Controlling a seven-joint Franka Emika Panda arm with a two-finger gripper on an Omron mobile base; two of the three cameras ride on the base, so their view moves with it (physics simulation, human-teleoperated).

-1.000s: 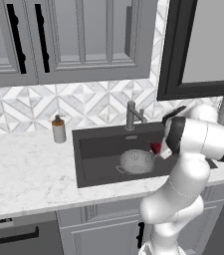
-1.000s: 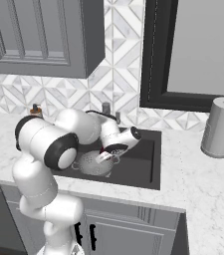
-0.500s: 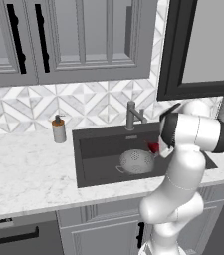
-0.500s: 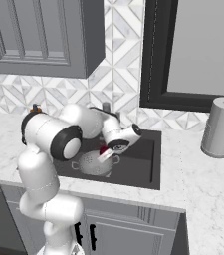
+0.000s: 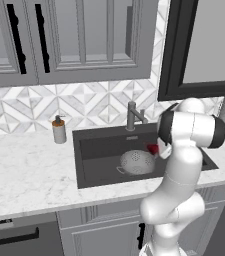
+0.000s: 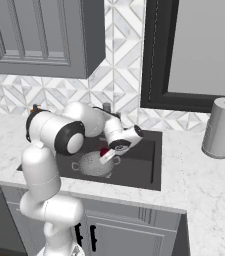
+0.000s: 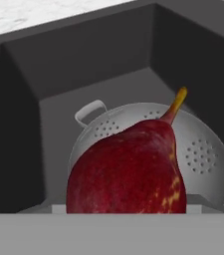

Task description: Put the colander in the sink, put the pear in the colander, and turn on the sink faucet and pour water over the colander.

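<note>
Since a second ago the arm's elbow has swung toward the sink's back rim, while the gripper (image 6: 107, 153) and its red load have hardly shifted over the basin. Nothing else on the counter has moved.

From the hand's own camera the pear (image 7: 128, 169) sits right up against the lens in the lower middle of the frame, stem tilted to the upper right, its lower part hidden behind the gripper. By the look of it the fingers are clamped on the pear's sides — held wide by the fruit. In the right base view it shows as a small red spot (image 6: 104, 151) just left of the gripper, at the centre of the frame.

Behind and below the pear lies the colander (image 7: 208, 149), upright on the sink floor, one loop handle pointing to the upper left. Its bowl holds nothing — the pear hangs above it, not inside. In the left base view the colander (image 5: 136, 162) rests in the middle of the dark sink (image 5: 99, 150), with the pear (image 5: 153, 148) just to its upper right, beside the arm's white wrist.

At the sink's back rim stands the faucet (image 5: 132, 115), spout angled to the right. A soap bottle (image 5: 59, 130) sits on the marble left of the sink, and a paper towel roll (image 6: 221, 127) stands at the right of the frame.
</note>
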